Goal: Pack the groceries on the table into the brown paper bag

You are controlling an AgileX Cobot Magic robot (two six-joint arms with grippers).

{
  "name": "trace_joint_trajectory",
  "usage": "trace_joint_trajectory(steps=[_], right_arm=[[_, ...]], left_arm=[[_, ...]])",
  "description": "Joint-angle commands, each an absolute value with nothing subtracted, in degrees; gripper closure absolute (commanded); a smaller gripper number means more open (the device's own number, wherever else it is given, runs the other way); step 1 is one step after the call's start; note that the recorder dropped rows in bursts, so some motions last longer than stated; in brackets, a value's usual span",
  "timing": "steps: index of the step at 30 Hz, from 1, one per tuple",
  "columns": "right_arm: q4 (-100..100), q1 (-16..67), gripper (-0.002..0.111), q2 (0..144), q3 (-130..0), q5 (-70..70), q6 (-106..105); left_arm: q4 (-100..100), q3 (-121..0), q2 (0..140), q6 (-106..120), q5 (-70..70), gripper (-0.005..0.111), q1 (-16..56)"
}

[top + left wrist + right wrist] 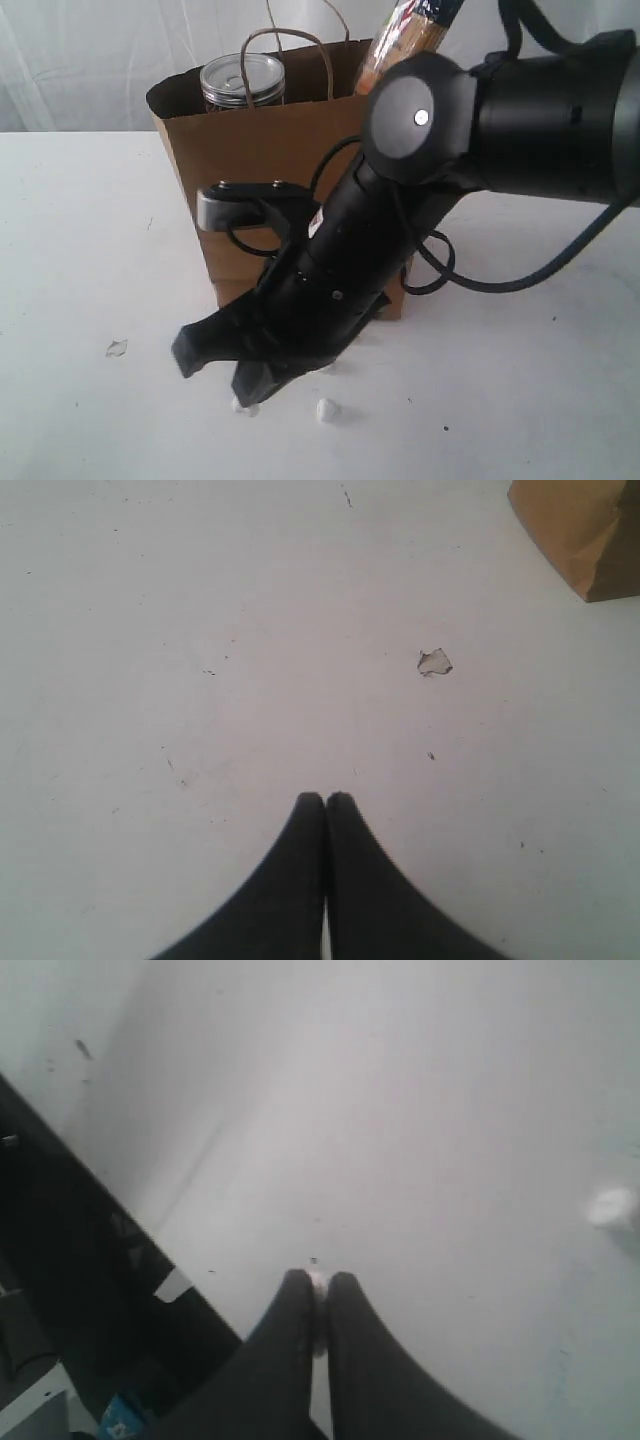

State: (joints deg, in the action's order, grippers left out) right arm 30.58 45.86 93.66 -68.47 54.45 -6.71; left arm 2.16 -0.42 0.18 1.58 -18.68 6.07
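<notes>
Packing looks nearly done.
We see the clear jar (243, 82) and spaghetti packet (400, 45) poking from the brown paper bag (260, 150), far middle of the counter (80, 250), no groceries outside. The right end effector (317, 1278) pinches a white crumb (243, 405); the left end effector (325, 798) is clenched, empty.

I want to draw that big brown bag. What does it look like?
The bag is plain brown paper, tall, standing upright on the white table with its top open. Two thin twisted handles loop up from the rim. A clear jar shows inside, and a spaghetti packet pokes out. The black robot arm in front hides part of it.
</notes>
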Motion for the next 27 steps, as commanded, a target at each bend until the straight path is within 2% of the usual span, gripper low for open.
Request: trace_joint_trajectory(steps=[1, 6, 12, 16, 23, 27], right_arm=[[32.82, 51.34, 0.108, 92.84, -74.19, 56.26, -7.87], [33.41, 55.54, 0.108, 92.84, -85.76, 55.16, -7.87], [31.13, 54.18, 0.108, 92.73, -99.36, 44.00, -7.98], [17.84, 51.59, 0.108, 92.73, -103.96, 35.81, -7.35], [-10.76, 44.27, 0.108, 93.27, -104.50, 39.77, 7.91], [-15.04, 40.89, 0.108, 94.99, -104.50, 45.37, 13.33]], left_arm=[[2.55, 0.00, 0.00, 1.79, -19.10, 0.107, 5.94], [2.55, 0.00, 0.00, 1.79, -19.10, 0.107, 5.94], [2.55, 0.00, 0.00, 1.79, -19.10, 0.107, 5.94], [2.55, 0.00, 0.00, 1.79, -19.10, 0.107, 5.94], [2.55, 0.00, 0.00, 1.79, -19.10, 0.107, 5.94], [2.55, 0.00, 0.00, 1.79, -19.10, 0.107, 5.94]])
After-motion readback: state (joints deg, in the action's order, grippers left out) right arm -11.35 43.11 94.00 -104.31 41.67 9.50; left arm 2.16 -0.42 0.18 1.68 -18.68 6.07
